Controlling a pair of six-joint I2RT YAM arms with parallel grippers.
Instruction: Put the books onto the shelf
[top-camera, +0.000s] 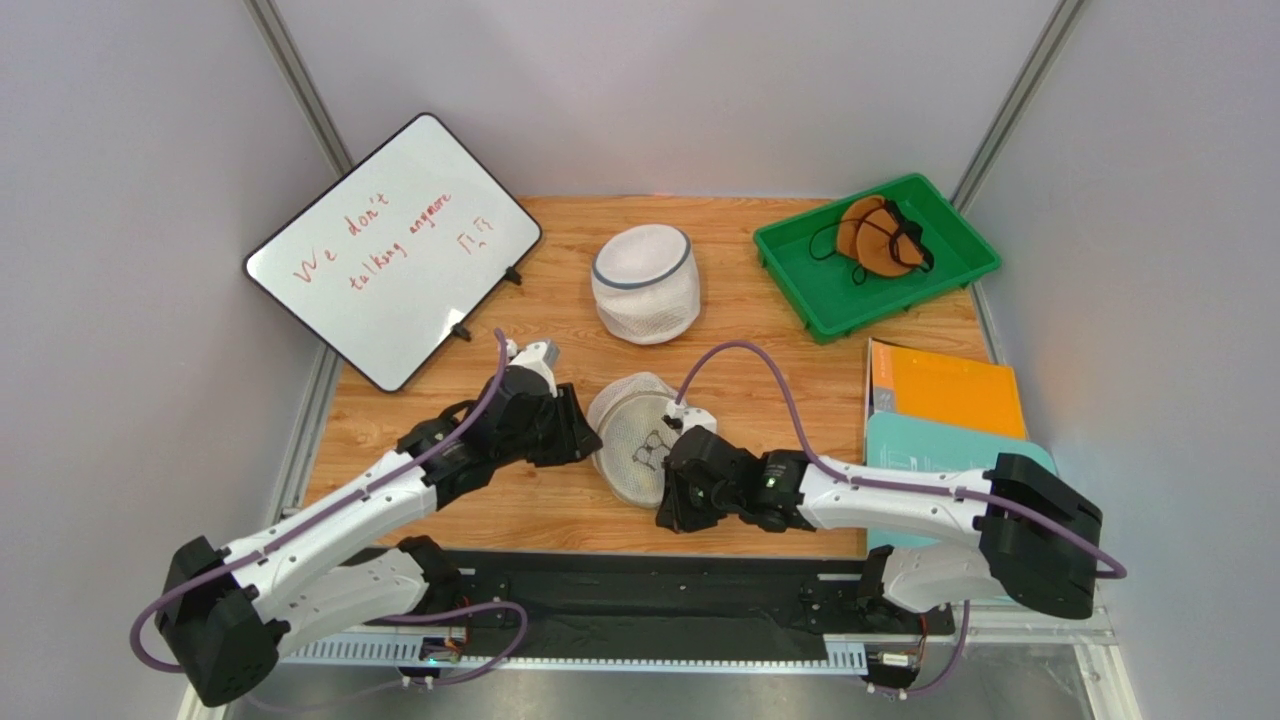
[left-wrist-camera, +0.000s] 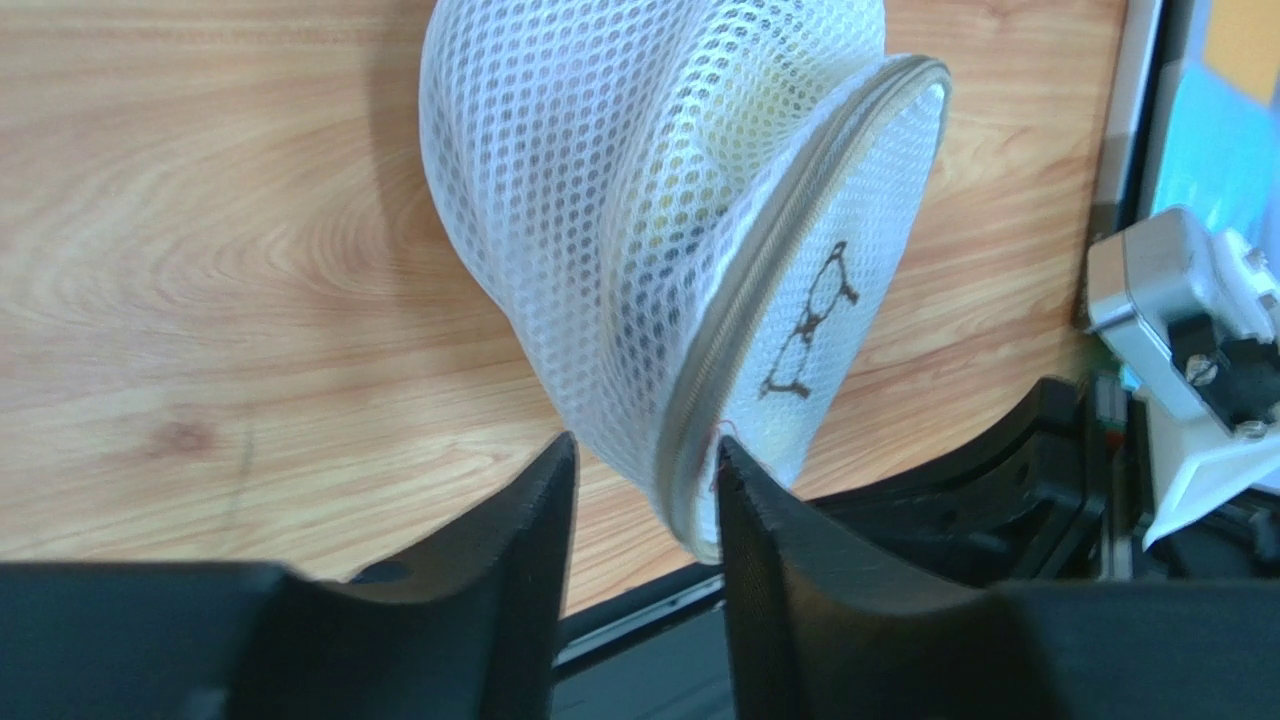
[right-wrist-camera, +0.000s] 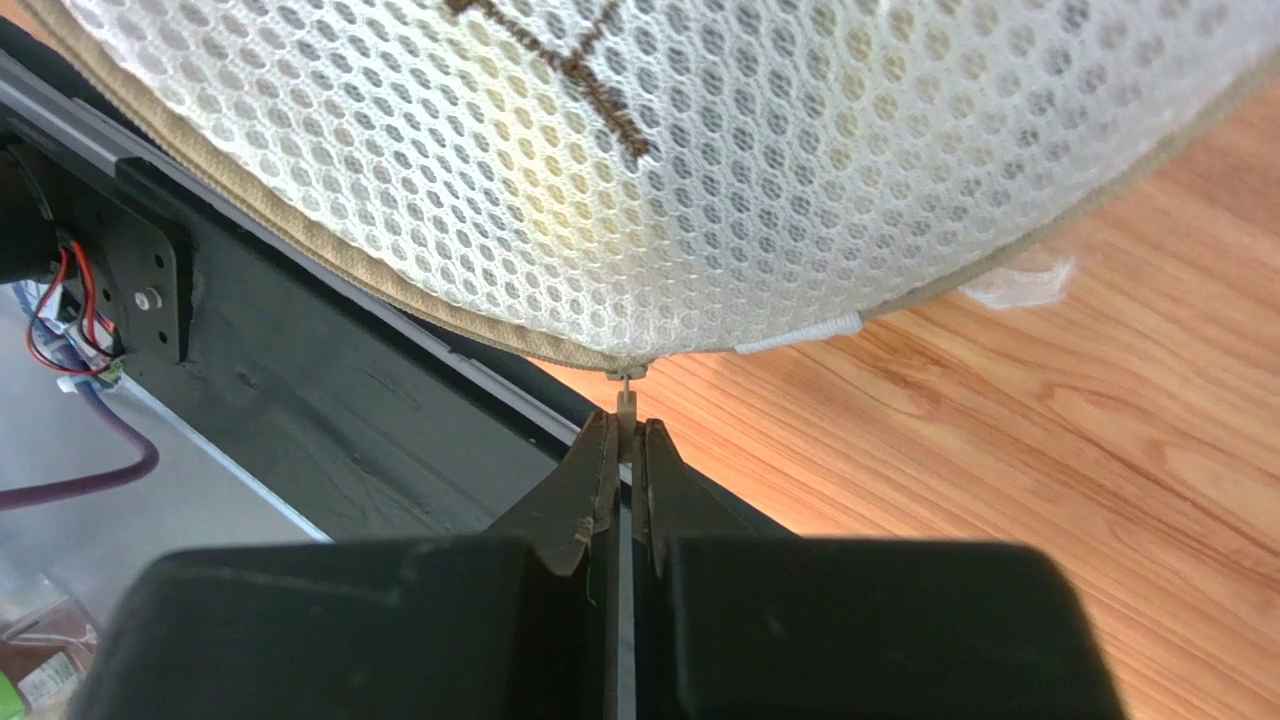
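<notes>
Finds the right pincer (right-wrist-camera: 621, 435) shut narrow on the zip pull (right-wrist-camera: 625, 393) of a mesh bag (left-wrist-camera: 661, 210) lying mid-table, close to the near edge. Finds the left pincer (left-wrist-camera: 643, 468) part open, the bag's zipped rim hanging in the gap, touching one finger at most, not clamped. Locates the task's books, an orange book (top-camera: 947, 390) and a teal book (top-camera: 932, 447), stacked at the right edge of the table (top-camera: 751, 308), well apart from both pincers. Sees no shelf in any view.

Judges the main risk thus: both pincers occupied with a bag, neither with a book, hence no headway on the shelving. Judges further: with only the thin pull gripped and the left side loose, a tug likely to drag the whole bag rather than run the zip, or to slip the pull free. Warns of the bag sliding off the near edge onto the black rail (top-camera: 646, 585) just beside it. Warns also of the right forearm, passing over the teal book, nudging the stack on any swing.

Reports open wood left of the bag, and between it and a second, upright mesh bag (top-camera: 646, 282) farther back. Reports tighter room far left by the whiteboard (top-camera: 394, 248) and far right by the green tray (top-camera: 796, 263).
</notes>
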